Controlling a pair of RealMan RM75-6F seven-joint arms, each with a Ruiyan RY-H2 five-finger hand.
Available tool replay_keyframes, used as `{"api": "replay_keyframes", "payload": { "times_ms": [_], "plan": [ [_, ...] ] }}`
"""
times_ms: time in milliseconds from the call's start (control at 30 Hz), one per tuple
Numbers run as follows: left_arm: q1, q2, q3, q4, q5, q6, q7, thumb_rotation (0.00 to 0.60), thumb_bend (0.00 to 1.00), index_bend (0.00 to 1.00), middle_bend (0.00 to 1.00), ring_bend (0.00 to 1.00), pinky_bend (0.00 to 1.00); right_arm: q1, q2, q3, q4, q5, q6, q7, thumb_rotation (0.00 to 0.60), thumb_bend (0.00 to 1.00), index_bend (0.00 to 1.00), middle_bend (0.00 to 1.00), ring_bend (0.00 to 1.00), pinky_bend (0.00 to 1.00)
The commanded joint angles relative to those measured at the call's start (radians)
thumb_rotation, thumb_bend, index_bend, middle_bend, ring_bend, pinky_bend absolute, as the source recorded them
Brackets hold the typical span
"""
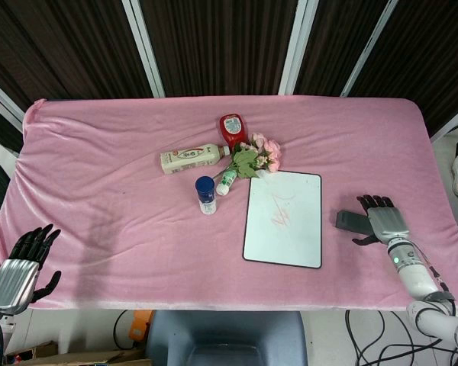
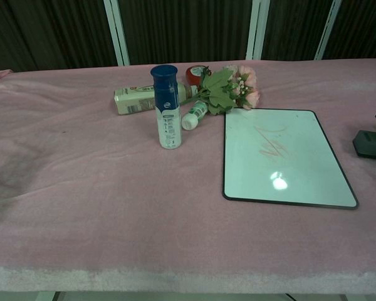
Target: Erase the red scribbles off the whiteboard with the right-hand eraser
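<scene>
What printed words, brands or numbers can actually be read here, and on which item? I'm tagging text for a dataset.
None can be read in either view.
Lying cream bottle: dark label print, too blurred.
Upright blue-capped bottle: small label print, too small.
Red bottle: white label patch, illegible.
Small white-capped bottle: markings too small.
Whiteboard: only faint red scribbles, not letters.

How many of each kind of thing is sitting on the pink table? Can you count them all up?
Bottles: 4 – cream bottle lying down, red bottle, blue-capped bottle standing, small white-capped bottle
Flower bunches: 1 – pink flowers
Whiteboards: 1 – whiteboard with red scribbles
Erasers: 1 – dark eraser
Total: 7
</scene>
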Motion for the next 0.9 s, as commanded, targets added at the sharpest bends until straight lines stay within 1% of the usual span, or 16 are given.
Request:
{"api": "replay_keyframes", "payload": {
  "times_ms": [33, 333, 433, 567, 600, 733, 900],
  "plan": [
    [0.0, 0.0, 0.001, -0.001, 0.0, 0.0, 0.001, 0.6, 0.39, 0.0, 0.0, 0.0, 0.09, 0.001, -0.001, -0.003, 0.003, -0.004, 0.003, 0.009, 0.6, 0.29, 0.21, 0.19, 0.06, 0.09],
    [0.002, 0.0, 0.002, -0.004, -0.001, 0.0, 0.006, 0.6, 0.39, 0.0, 0.0, 0.0, 0.1, 0.005, -0.005, -0.017, 0.005, -0.038, 0.02, 0.04, 0.6, 0.29, 0.31, 0.27, 0.13, 0.15],
    [0.001, 0.002, 0.005, -0.008, 0.001, -0.004, 0.007, 0.6, 0.39, 0.0, 0.0, 0.0, 0.1, 0.006, -0.013, -0.021, 0.01, -0.049, 0.034, 0.042, 0.6, 0.29, 0.36, 0.29, 0.18, 0.2],
    [0.0, 0.003, 0.008, -0.009, 0.01, -0.002, 0.003, 0.6, 0.39, 0.0, 0.0, 0.0, 0.1, 0.008, -0.023, -0.027, 0.017, -0.038, 0.037, 0.024, 0.6, 0.3, 0.45, 0.34, 0.3, 0.31],
    [0.0, 0.003, 0.009, -0.009, 0.012, -0.001, 0.002, 0.6, 0.39, 0.0, 0.0, 0.0, 0.1, 0.009, -0.025, -0.027, 0.018, -0.034, 0.037, 0.019, 0.6, 0.3, 0.46, 0.34, 0.31, 0.33],
    [0.001, 0.003, 0.01, -0.006, 0.016, 0.003, -0.002, 0.6, 0.39, 0.0, 0.0, 0.0, 0.1, 0.012, -0.029, -0.028, 0.019, -0.017, 0.041, 0.001, 0.6, 0.3, 0.48, 0.36, 0.33, 0.36],
    [0.002, 0.005, 0.015, -0.005, 0.027, 0.009, -0.008, 0.6, 0.39, 0.0, 0.0, 0.0, 0.1, 0.014, -0.036, -0.029, 0.022, -0.004, 0.051, -0.019, 0.6, 0.3, 0.54, 0.42, 0.39, 0.42]
  ]
}}
